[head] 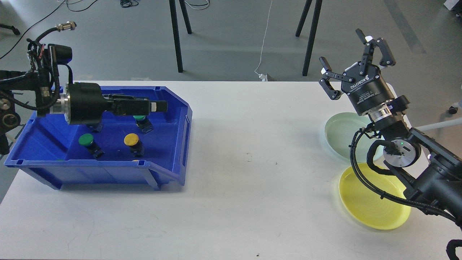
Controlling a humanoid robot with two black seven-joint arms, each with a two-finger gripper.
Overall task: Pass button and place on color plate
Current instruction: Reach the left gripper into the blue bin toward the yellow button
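A blue bin on the left of the white table holds push buttons on black bases: a green one, a yellow one, and another green one half hidden under my left gripper. My left gripper reaches level over the bin, above the buttons; it is seen dark and side-on, and nothing shows in it. My right gripper is open and empty, raised above the table's far right. A pale green plate and a yellow plate lie under my right arm.
A black base shows under my left wrist, and a yellow sliver at the bin's front wall. Black stand legs rise from the floor behind the table. A white cable hangs to the far table edge.
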